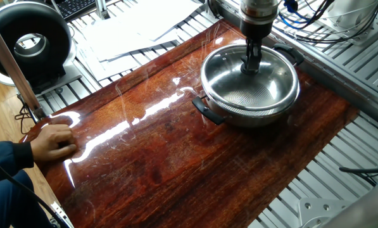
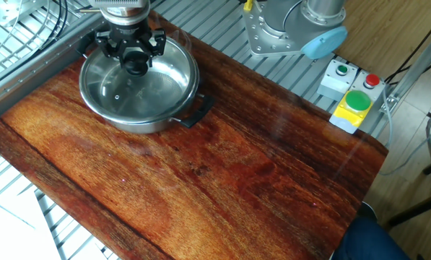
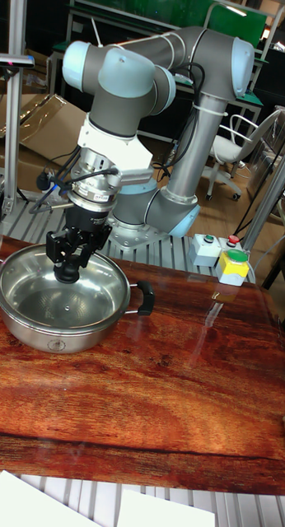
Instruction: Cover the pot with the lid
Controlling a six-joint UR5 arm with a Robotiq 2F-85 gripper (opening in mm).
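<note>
Pot: we see the wide steel pot (image 1: 251,95) with black handles on the wooden tabletop (image 2: 222,173).
Lid: clear glass lid (image 2: 139,85) sits on it.
Gripper: the gripper (image 3: 67,270), its jaws closed on the lid's black knob.

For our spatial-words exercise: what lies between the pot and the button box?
Only bare wooden tabletop between pot and button box, in the other fixed view.

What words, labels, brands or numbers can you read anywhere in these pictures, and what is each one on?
None can be read.
The pot has a small round mark on its outer wall, too small to read.
The button box shows no readable lettering.
The papers look blank or too blurred.
</note>
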